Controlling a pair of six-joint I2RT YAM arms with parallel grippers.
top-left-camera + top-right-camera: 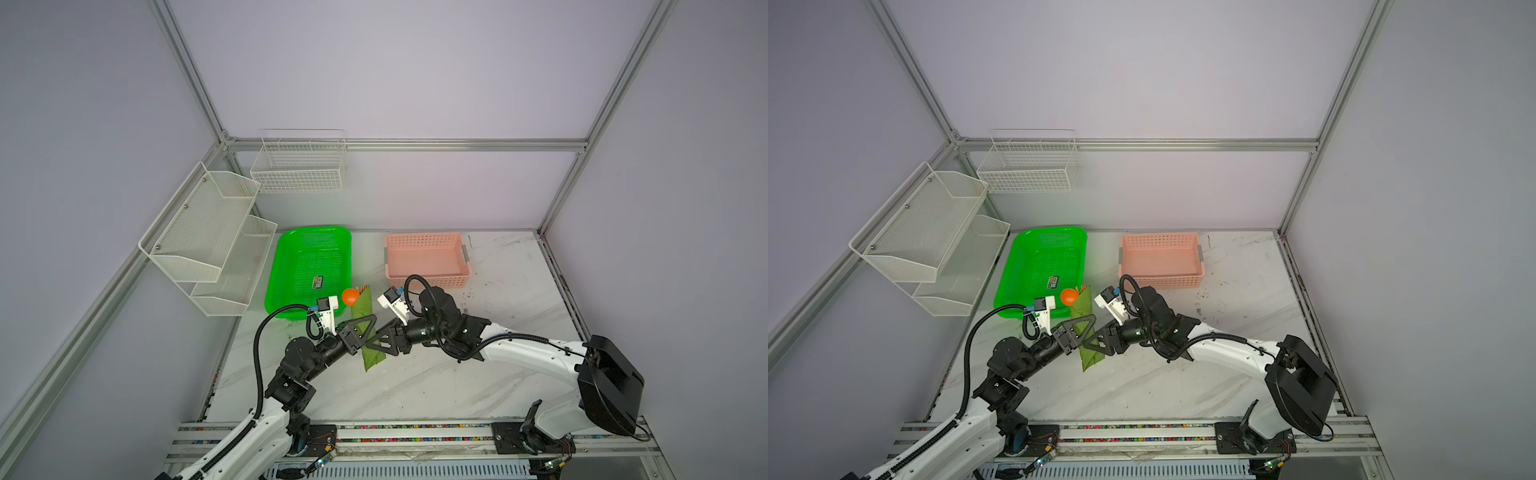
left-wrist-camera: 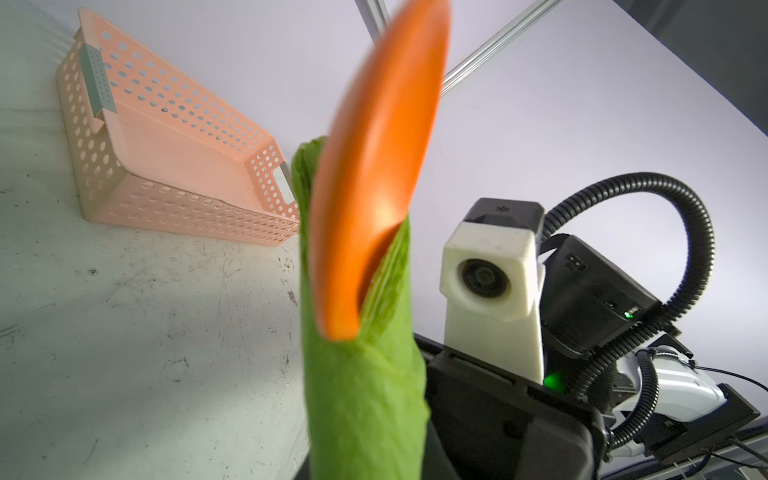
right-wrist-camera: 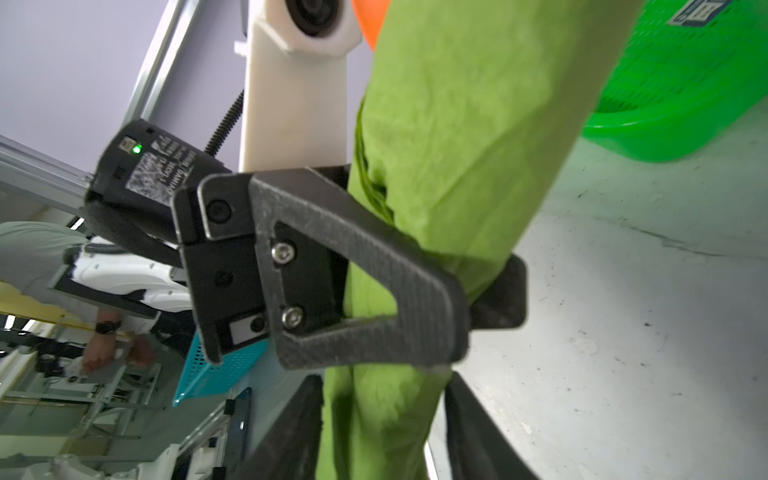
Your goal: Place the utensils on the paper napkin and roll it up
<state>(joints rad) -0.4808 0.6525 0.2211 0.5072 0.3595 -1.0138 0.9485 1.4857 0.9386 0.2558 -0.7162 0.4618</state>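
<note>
- Currently the paper napkin (image 1: 361, 308) is a rolled tube at lower centre of both top views, slanting up the frame. It sits below the gap between the green tray (image 1: 316, 230) and the pink basket (image 1: 428, 282).
- Of the utensils (image 1: 365, 287) we see only what sticks out of the roll's upper end: the spoon (image 1: 350, 296) bowl and a few thin orange tips. The tips are too small to tell fork from knife, and the handles are hidden inside the paper.
- The left gripper (image 3: 478, 297) is clenched on the roll. In the right wrist view its fingers (image 3: 374, 249) pinch the paper into a narrow waist.
- The right gripper (image 3: 382, 436) is released. Its dark fingers (image 3: 473, 436) stand apart, one on each side of the roll, cut off by the lower edge of that frame. We cannot tell whether they touch the paper.
- In both top views the two grippers cross over the roll's middle and hide it.
- In the left wrist view the spoon bowl is close and blurred, and the upper edge cuts it off.
- We cannot tell whether the roll's lower end rests on the table (image 1: 415, 386).
</note>
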